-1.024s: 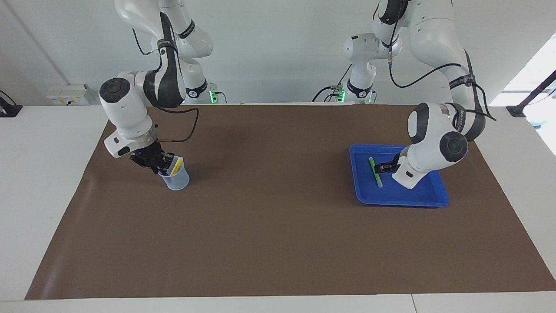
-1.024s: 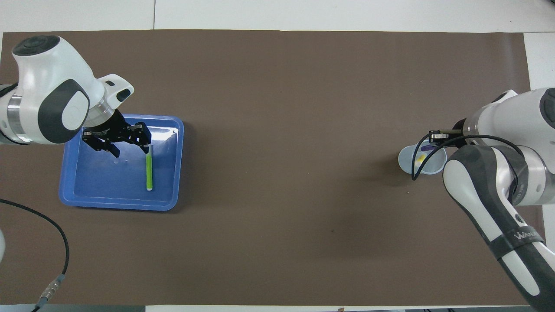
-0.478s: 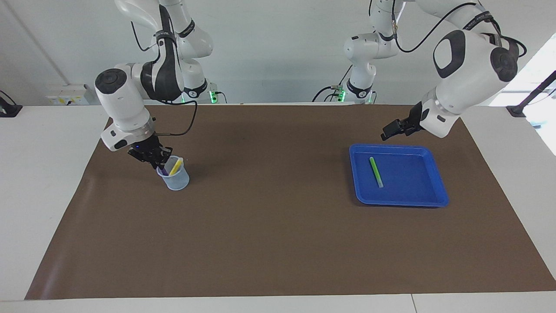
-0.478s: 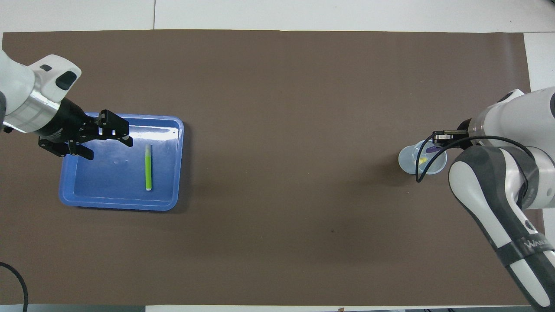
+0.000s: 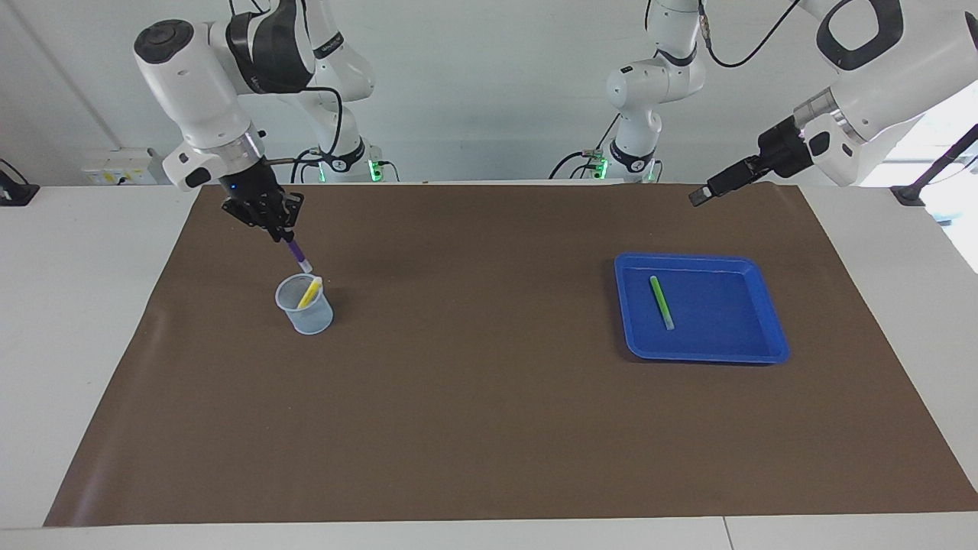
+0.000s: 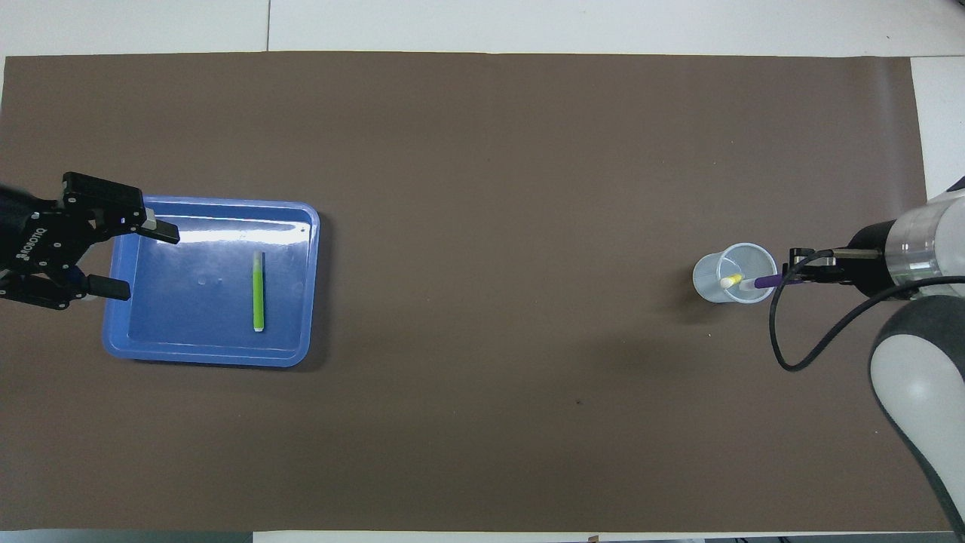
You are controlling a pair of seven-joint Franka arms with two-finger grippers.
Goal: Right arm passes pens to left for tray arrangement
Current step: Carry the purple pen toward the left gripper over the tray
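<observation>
Both arms raised; right end effector (image 5: pixel 280 229) grips purple pen (image 5: pixel 297 253).

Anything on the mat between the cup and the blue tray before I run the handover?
Nothing: between the cup and the tray the brown mat is bare. The facing and overhead views both show it.

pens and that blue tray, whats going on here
The right hand is shut on the purple pen, holding it in the air just above the clear cup, where the yellow pen stands. The green pen already lies in the blue tray at the left arm's end of the table. The left hand is open and empty, raised over the tray's edge.
</observation>
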